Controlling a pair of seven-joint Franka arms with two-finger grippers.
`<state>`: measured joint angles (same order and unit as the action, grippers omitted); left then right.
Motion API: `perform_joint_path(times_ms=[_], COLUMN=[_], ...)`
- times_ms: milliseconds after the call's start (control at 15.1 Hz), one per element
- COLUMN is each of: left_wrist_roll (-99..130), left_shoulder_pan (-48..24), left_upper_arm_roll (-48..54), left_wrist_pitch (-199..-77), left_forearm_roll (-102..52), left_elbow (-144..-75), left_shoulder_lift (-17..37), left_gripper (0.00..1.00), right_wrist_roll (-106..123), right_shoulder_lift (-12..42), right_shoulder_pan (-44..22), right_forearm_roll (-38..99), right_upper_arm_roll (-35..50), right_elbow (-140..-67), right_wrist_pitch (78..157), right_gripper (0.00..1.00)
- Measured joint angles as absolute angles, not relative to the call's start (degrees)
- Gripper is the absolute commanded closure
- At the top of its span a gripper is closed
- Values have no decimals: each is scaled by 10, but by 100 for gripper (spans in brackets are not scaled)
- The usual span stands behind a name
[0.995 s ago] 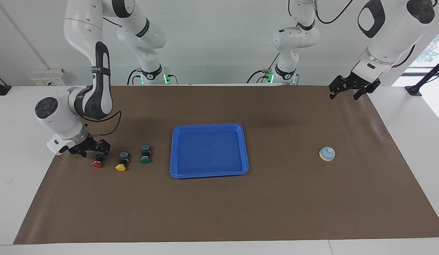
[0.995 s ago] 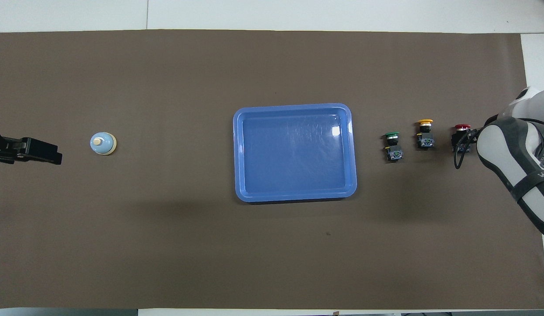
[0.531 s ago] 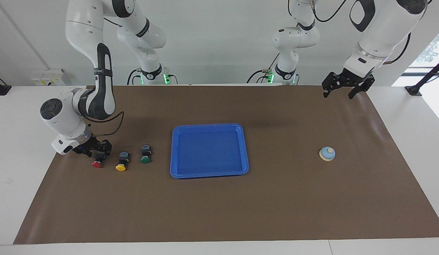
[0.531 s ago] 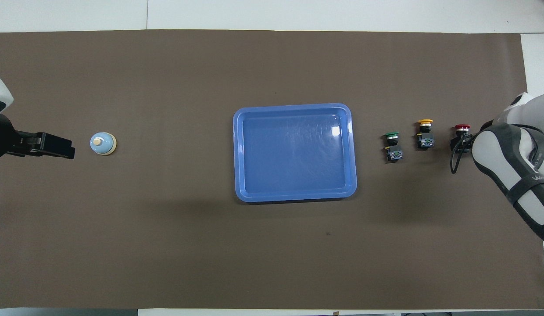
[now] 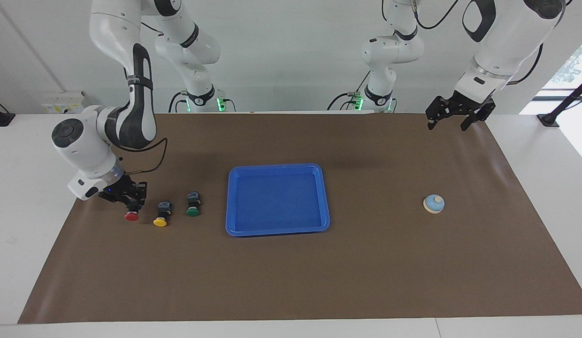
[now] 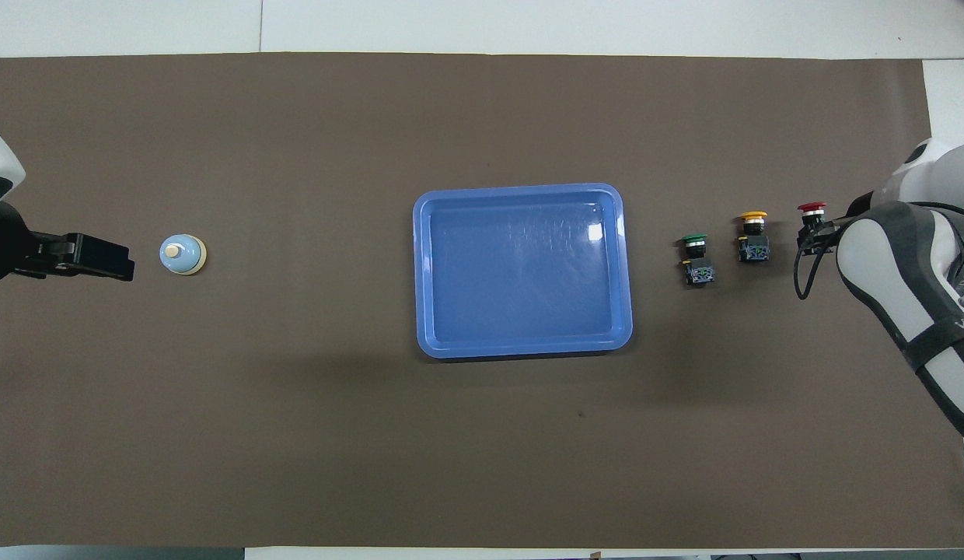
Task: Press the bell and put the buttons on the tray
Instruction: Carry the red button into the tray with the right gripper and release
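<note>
The red button [image 5: 131, 215] hangs a little above the mat in my right gripper [image 5: 133, 203], which is shut on its black body; it also shows in the overhead view [image 6: 812, 210]. The yellow button [image 5: 161, 217] and the green button [image 5: 193, 206] stand on the mat beside it, between it and the blue tray [image 5: 277, 231]. The tray holds nothing. The bell [image 5: 433, 203] sits toward the left arm's end. My left gripper [image 5: 447, 123] is open and raised over the mat's left end, well above the bell.
A brown mat [image 5: 291, 281] covers the table. White table surface borders it at both ends.
My right gripper has closed on the red button and raised it slightly off the mat. My left gripper has risen and shifted a little toward the middle.
</note>
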<state>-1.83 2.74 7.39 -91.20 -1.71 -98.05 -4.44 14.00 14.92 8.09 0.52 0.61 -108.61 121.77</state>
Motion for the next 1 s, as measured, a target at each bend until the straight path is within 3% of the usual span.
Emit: perform_joint_path(times_ms=[199,597,995], left_wrist_roll=[-18,-18,-18], left_shoulder_pan=[27,28,28], left_upper_arm_roll=[73,70,70], left_wrist_pitch=[-912,-912,-912], left_forearm_roll=[-17,-16,-15], left_elbow=[-980,-980,-980], left_shoulder_lift=[-44,-44,-44], left_gripper=[0,0,0], right_wrist_roll=[29,-207,-237], right_shoulder_lift=[134,154,202], right_shoulder_pan=[-6,-169,-193], right_forearm_roll=[8,8,8], right_upper_arm_roll=[16,18,17], right_elbow=[-1057,-1036,-1036], right_wrist_pitch=[1179,1183,1206], right_gripper=[100,100,100])
